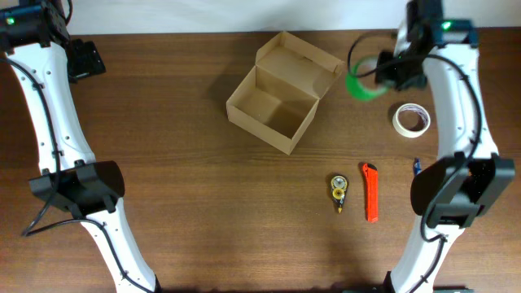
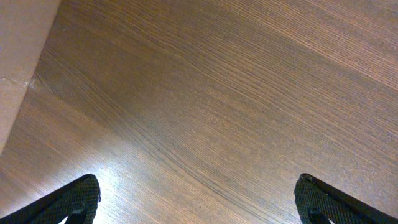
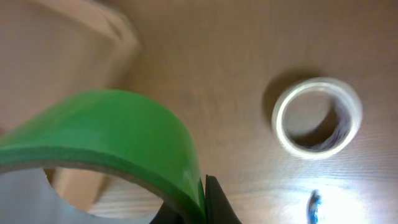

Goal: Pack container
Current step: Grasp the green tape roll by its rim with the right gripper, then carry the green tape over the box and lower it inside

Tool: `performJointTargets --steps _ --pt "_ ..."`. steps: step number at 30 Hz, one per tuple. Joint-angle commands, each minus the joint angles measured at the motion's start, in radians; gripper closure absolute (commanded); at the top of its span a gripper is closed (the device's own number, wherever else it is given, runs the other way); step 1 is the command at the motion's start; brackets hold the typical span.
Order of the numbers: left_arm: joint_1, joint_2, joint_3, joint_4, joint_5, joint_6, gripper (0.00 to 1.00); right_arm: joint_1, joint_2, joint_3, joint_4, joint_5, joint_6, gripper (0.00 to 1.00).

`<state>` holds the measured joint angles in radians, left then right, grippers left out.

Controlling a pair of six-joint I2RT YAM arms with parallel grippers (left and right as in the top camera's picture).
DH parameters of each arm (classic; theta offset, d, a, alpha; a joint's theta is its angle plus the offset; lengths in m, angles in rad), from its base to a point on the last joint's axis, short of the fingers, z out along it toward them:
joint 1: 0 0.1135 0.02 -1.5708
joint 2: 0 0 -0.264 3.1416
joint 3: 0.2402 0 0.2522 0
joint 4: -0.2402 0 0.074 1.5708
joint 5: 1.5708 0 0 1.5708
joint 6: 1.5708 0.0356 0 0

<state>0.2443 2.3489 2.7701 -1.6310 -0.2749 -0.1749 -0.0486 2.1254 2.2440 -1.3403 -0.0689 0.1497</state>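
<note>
Seen from overhead, the container (image 1: pixel 273 104) sits on the bench (image 1: pixel 179 212) a little toward 12 o'clock from the centre. It is open and empty, and its flap lid stands up on the side facing 1 o'clock.

The right gripper (image 1: pixel 384 73) is between 2 and 3 o'clock from the container, near it but not over it. It is clenched on a green tape roll (image 1: pixel 362 84), which sticks out toward the box. In the right wrist view the green band (image 3: pixel 112 140) fills the lower left, with one dark finger (image 3: pixel 216 202) pressed against its edge. The container's wall (image 3: pixel 74 43) is a blur behind it.

A pale tape roll (image 1: pixel 411 120) lies flat at 4 o'clock from the right gripper. An orange cutter (image 1: pixel 370 193) lies at 5 o'clock from the container, with a small yellow and black item (image 1: pixel 339 192) just beside it on its 9 o'clock side. A small blue item (image 1: pixel 416 167) lies near the right arm, too small to identify.

The left gripper (image 1: pixel 84 59) is at the bench's 10 o'clock corner, well apart from everything. Its wrist view shows it released (image 2: pixel 196 193), with its fingertips (image 2: pixel 81 196) spread wide over bare wood
</note>
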Motion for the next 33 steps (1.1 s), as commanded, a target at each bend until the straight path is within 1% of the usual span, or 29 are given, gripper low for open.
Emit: performJointTargets --steps 1,4,9,15,25,33 --pt "0.003 -0.009 -0.007 0.003 0.007 0.005 0.00 0.042 -0.027 0.162 -0.030 -0.050 -0.081 0.97" --pt "0.003 -0.009 -0.008 0.003 0.007 0.005 0.00 0.097 -0.027 0.233 -0.034 -0.108 -0.142 0.96" --pt "0.003 -0.009 -0.007 0.003 0.007 0.005 0.00 0.239 -0.016 0.240 -0.053 -0.093 -0.275 0.96" --pt "0.003 -0.009 -0.007 0.003 0.007 0.005 0.00 0.388 0.052 0.240 -0.036 -0.027 -0.309 0.96" --pt "0.003 -0.009 -0.008 0.003 0.007 0.005 0.00 0.464 0.234 0.240 0.014 0.017 -0.317 0.96" --pt "0.003 -0.009 -0.007 0.003 0.007 0.005 0.00 0.467 0.280 0.240 0.070 0.025 -0.307 0.96"
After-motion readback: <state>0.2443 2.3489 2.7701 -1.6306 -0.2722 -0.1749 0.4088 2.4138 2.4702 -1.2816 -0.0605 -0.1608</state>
